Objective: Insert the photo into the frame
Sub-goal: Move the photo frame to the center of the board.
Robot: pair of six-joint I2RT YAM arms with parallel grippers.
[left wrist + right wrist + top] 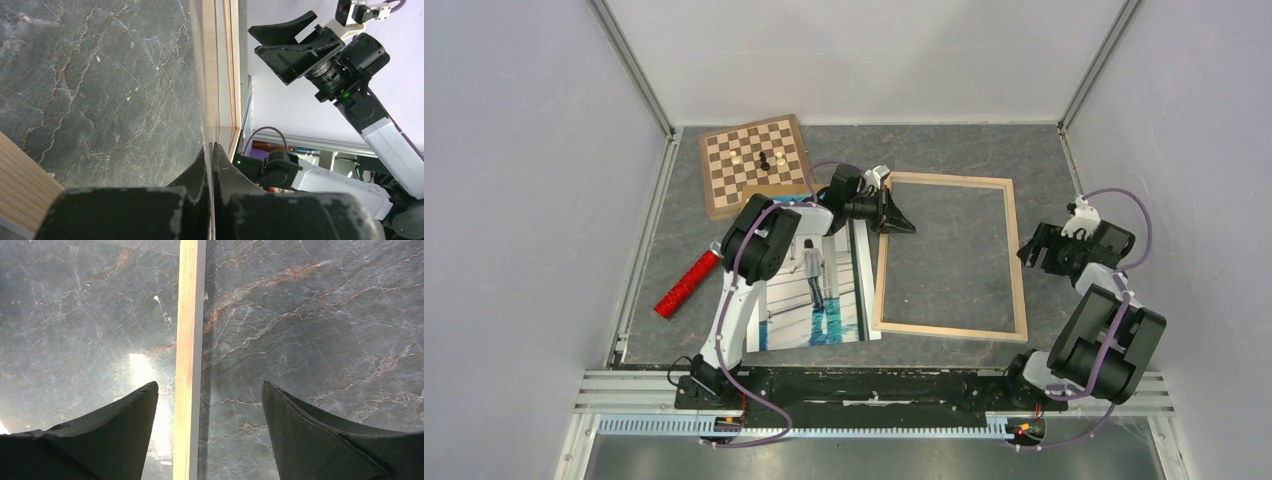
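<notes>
Photo (pixel 824 300) lies picture side up on the grey marbled tabletop (pixel 984 150), left of centre and reaching toward the near edge, partly under the left arm. Its right edge runs close beside the left bar of the frame (pixel 949 331), and its near right corner meets that bar. The frame lies flat right of centre with bare tabletop showing through its opening. The left pincer (pixel 911 228) is clenched tight, turned on its side, with its tips over the frame's opening near the frame's far left corner, just past the photo's far right corner. In the left wrist view a thin pale edge runs up from the closed fingertips (pixel 220 160) alongside the wooden bar, but whether a sheet is pinched there cannot be told. The right pincer (pixel 210 385) stands released with its fingers spread wide at the frame's right side. In the right wrist view the right bar shows between the two fingers, nearer the left one and touching neither. A chessboard (pixel 744 185) with a few pieces sits in the far left corner, and a red glittery cylinder (pixel 686 286) lies near the left edge.
</notes>
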